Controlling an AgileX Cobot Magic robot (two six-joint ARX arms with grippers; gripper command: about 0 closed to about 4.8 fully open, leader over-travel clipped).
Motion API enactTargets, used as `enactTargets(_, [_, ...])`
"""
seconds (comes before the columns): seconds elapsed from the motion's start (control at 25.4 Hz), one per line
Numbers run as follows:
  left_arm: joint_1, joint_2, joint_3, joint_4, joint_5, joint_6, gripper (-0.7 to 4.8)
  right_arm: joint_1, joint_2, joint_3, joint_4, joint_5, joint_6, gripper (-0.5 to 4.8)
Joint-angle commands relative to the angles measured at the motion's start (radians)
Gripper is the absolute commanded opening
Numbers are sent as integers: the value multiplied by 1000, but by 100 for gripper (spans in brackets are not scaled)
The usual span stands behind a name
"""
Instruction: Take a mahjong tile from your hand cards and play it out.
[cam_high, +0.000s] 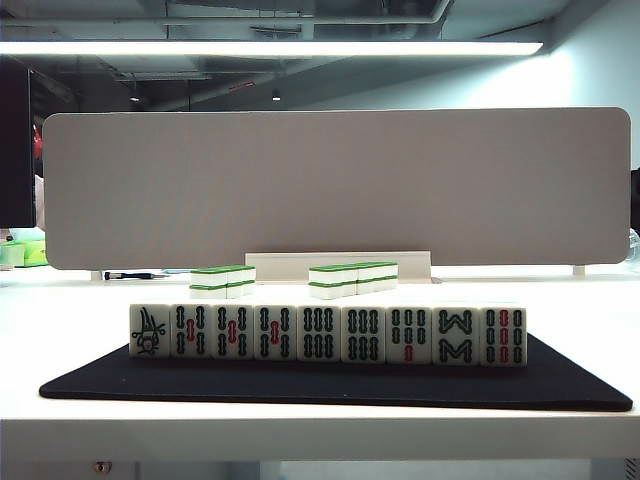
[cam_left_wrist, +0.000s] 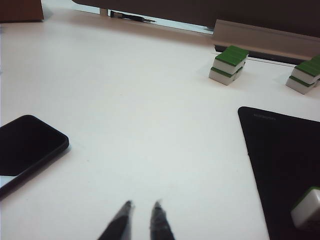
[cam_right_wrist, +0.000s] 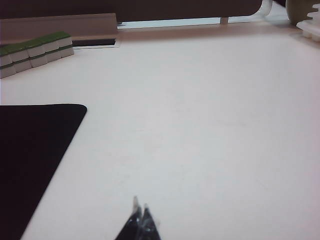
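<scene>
The bird tile (cam_high: 149, 332) is small, hard, slick: pinch its sides. Left gripper (cam_left_wrist: 142, 205) slightly parted, right gripper (cam_right_wrist: 140, 206) closed, both empty.

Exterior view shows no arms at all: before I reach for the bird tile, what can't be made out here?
- Both tools: outside the exterior view; only their tips show, left tool, right tool.
- Bird tile: faces the exterior view only; the left wrist view shows one blurred row-end tile, edge-cut.
- Stacked green-and-white tiles: faces hidden.
</scene>
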Motion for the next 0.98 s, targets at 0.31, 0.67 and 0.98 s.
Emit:
enactTargets(0.31, [-2,0,3,-11,1,-3,49,2,-8,-3,13,1,4,-1])
enactTargets(0.67, [-2,0,46,-50,26,-3,52,2,-8,0,37,0,5,-1])
enactTargets(0.98, [-2,1,129,-57,27,-4,52,2,-5,55,27,1,34,-1])
